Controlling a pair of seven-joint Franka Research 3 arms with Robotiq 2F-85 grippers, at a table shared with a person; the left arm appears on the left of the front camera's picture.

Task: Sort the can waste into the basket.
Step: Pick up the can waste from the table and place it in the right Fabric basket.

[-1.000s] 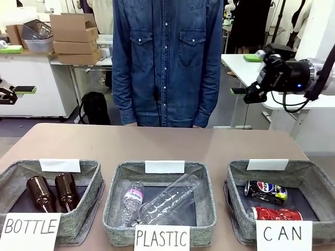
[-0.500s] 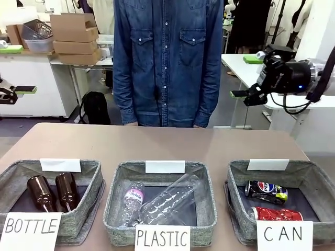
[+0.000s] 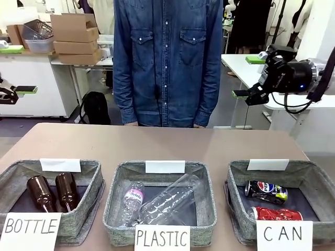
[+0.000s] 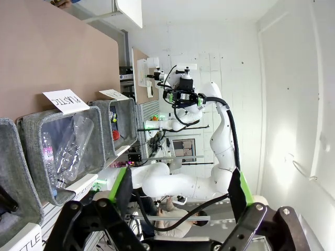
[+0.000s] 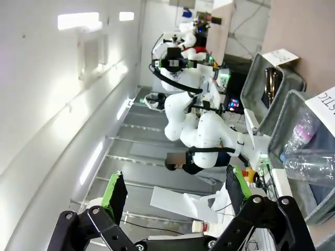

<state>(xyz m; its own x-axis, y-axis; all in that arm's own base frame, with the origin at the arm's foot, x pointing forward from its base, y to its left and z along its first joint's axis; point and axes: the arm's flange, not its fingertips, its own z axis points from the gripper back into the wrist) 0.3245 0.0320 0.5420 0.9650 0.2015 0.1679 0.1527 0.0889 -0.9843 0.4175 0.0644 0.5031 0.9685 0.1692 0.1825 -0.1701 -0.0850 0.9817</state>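
Note:
The grey basket point(image 3: 238, 180) with the white "CAN" sign point(image 3: 283, 234) stands at the table's front right. Two crushed cans lie inside it: the dark blue one point(image 3: 266, 191) toward the back, the red one point(image 3: 276, 214) in front. High above and behind the basket, my right gripper point(image 3: 247, 76) hangs open and empty over the table's far right edge. Its fingers point(image 5: 112, 196) are spread wide in the right wrist view. My left gripper point(image 3: 15, 91) is off the table's far left side, open and empty, its fingers point(image 4: 119, 183) also wide apart.
A basket signed "BOTTLE" point(image 3: 91, 183) holds two brown glass bottles point(image 3: 52, 192) at front left. The middle basket signed "PLASTIC" point(image 3: 118, 188) holds clear plastic bottles point(image 3: 162, 201). A person in a denim shirt point(image 3: 167, 57) stands at the far edge. The tabletop behind the baskets is bare.
My right gripper has drifted slightly to the right and turned a little. The cans, the baskets and the left arm are as before.

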